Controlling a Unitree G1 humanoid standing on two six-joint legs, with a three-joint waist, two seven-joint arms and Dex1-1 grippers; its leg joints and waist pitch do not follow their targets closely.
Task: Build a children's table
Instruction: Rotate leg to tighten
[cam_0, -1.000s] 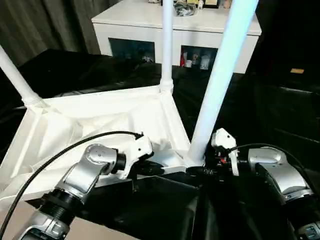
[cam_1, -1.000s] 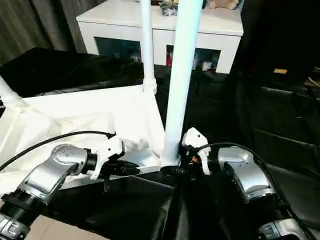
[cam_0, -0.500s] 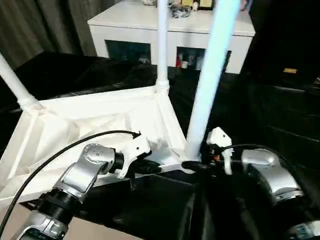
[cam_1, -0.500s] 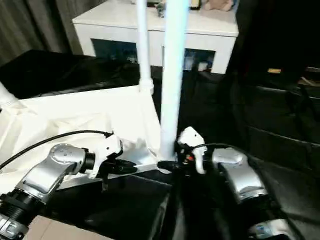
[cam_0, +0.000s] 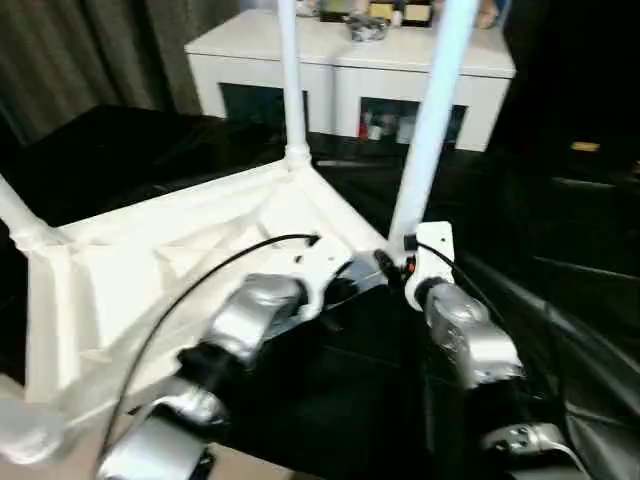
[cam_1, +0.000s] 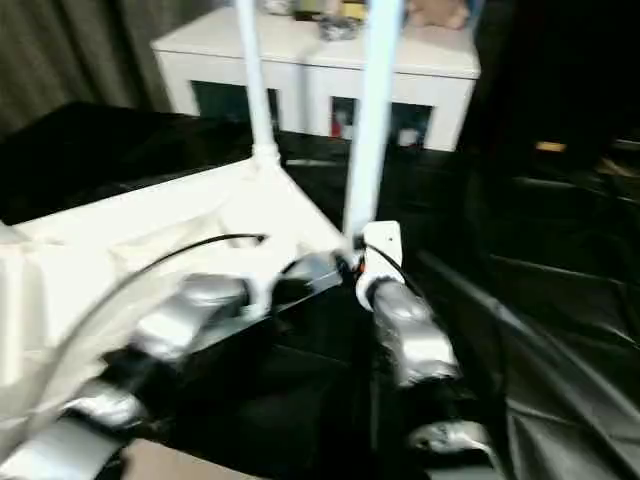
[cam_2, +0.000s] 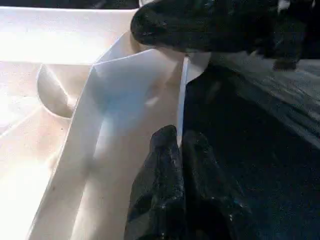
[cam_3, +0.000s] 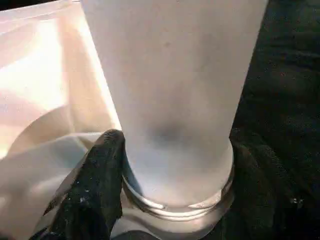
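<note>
Your small white plastic children's table (cam_0: 170, 260) lies upside down on the black surface, at ten o'clock of your arms. Four round white legs stand in its corners. Your right gripper (cam_3: 170, 190) clamps the near leg (cam_0: 430, 120) at its base. Your left gripper (cam_2: 177, 150), fingers together, pinches the rim. The white cabinet (cam_0: 350, 70) at twelve o'clock holds small items behind glass.

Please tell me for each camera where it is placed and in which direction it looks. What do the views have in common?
Head, left and right eye: look forward and down at the upturned table; both silver forearms show.
Left wrist: looks along the shut left gripper at the table's rim.
Right wrist: looks along the right gripper, its fingers around the base of the near leg.
Shared: the corner of the table with this leg.
</note>
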